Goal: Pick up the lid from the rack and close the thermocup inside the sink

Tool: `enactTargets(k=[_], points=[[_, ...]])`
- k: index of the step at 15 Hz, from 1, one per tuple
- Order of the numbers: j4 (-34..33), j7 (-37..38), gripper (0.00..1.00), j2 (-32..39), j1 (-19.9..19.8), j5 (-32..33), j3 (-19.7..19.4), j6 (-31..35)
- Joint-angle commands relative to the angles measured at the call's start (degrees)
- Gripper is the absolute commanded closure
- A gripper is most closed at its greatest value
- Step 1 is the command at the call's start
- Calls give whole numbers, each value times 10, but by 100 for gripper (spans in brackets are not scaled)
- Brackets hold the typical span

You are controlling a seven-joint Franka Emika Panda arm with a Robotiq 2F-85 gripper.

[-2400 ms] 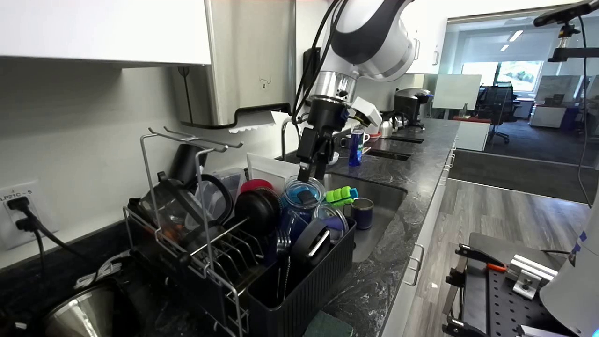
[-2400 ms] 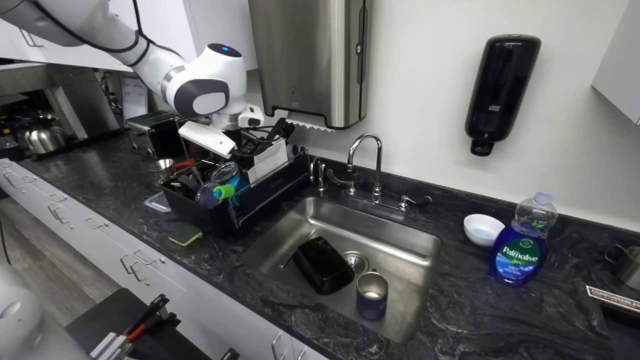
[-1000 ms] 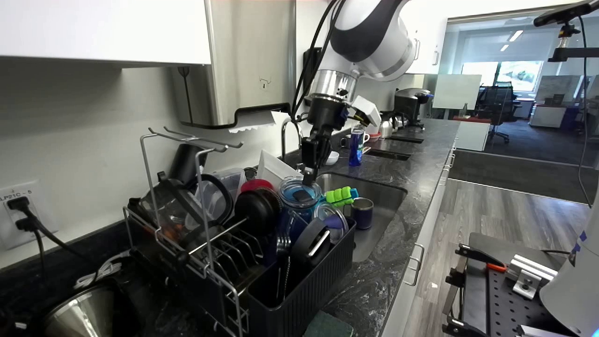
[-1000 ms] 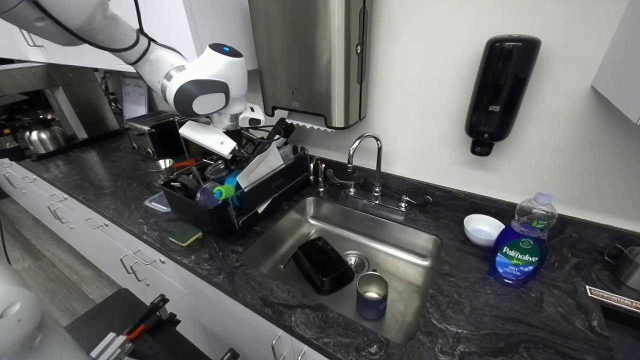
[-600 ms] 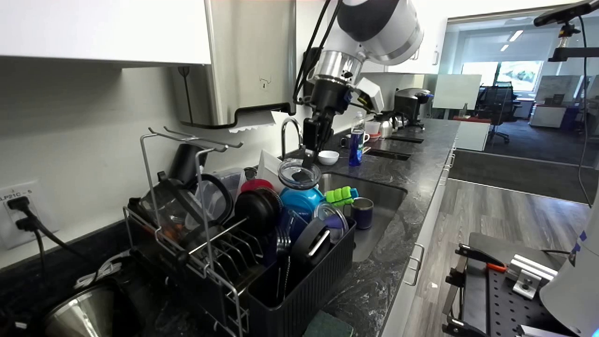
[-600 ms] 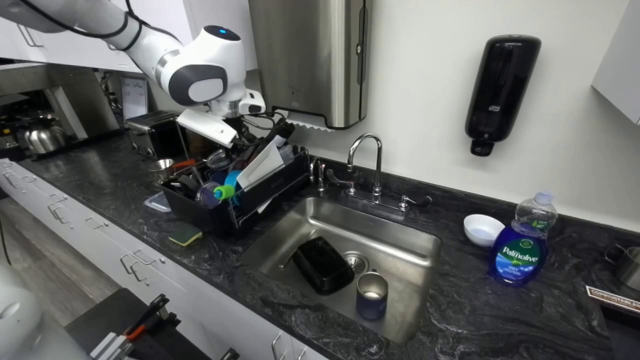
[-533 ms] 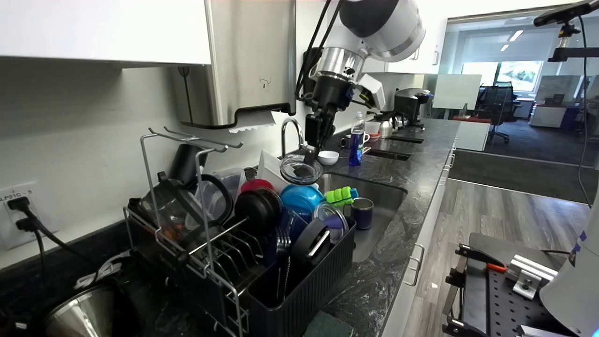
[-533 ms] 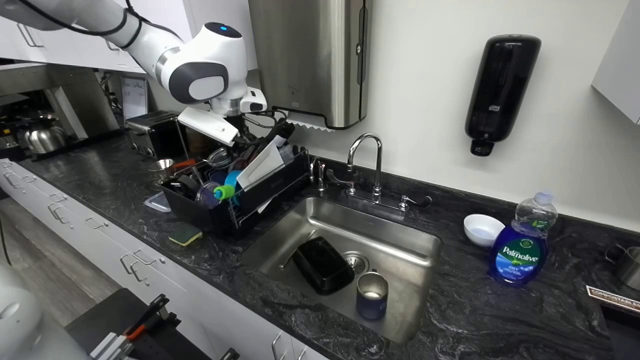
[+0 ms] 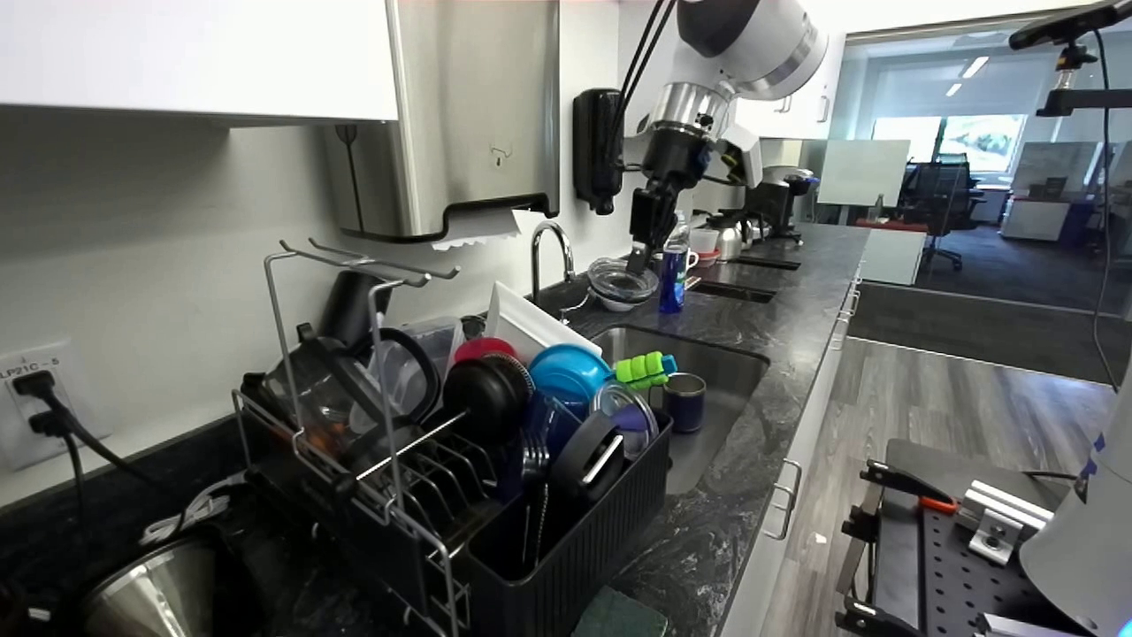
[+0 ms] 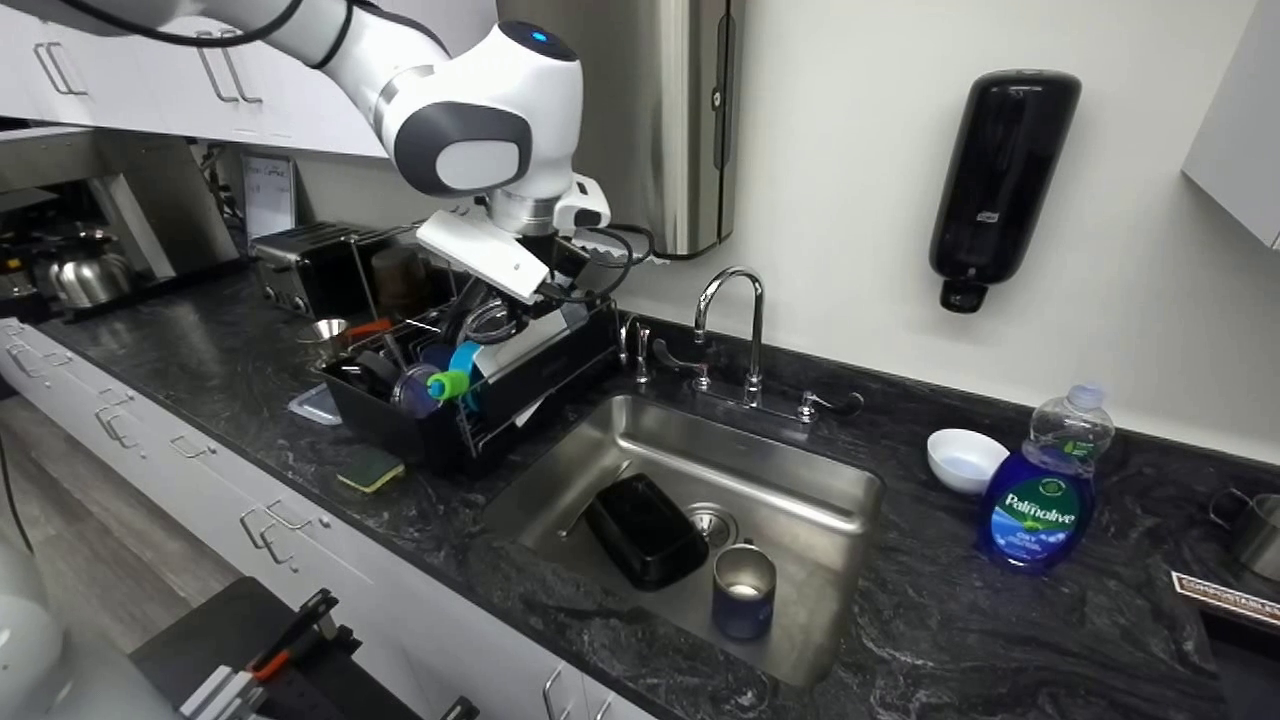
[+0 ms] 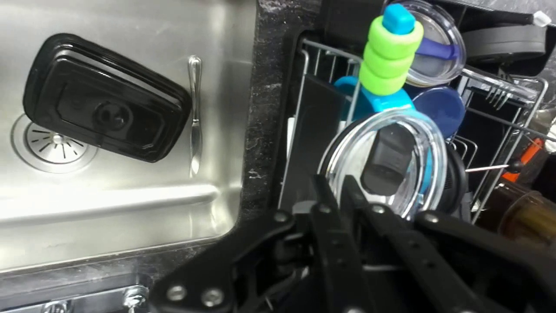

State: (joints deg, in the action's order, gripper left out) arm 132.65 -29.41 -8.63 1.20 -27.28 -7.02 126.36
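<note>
Lid, edge clear of rack

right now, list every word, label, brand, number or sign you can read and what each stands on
"Palmolive": dish soap bottle; smaller print below looks like "OXY".
"COMPOSTABLE": strip sign, ending unclear.
"21C-5": wall outlet, start unclear.
"Coffee", probably: whiteboard, other writing blurred.
Too small to read: the marks on the black dispenser and the thermocup.
</note>
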Motion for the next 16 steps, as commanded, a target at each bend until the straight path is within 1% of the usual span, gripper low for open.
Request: enactTargets(k=[1,5,9,12,13,14,16], points=[[-23,-19,98,21,-29,8,-25,-38],[-41,-34,98,58,-66,11,-55,-33],[-72,-33,98,103,-100,13,-69,-37],[-95,-21,98,131,-120,14,-67,-37],[-71,-28,98,113,-121,8,-62,-17],[-75,-28,90,119,-124,8,-61,-16],[-75,-27,90,119,-123,8,-60,-16]])
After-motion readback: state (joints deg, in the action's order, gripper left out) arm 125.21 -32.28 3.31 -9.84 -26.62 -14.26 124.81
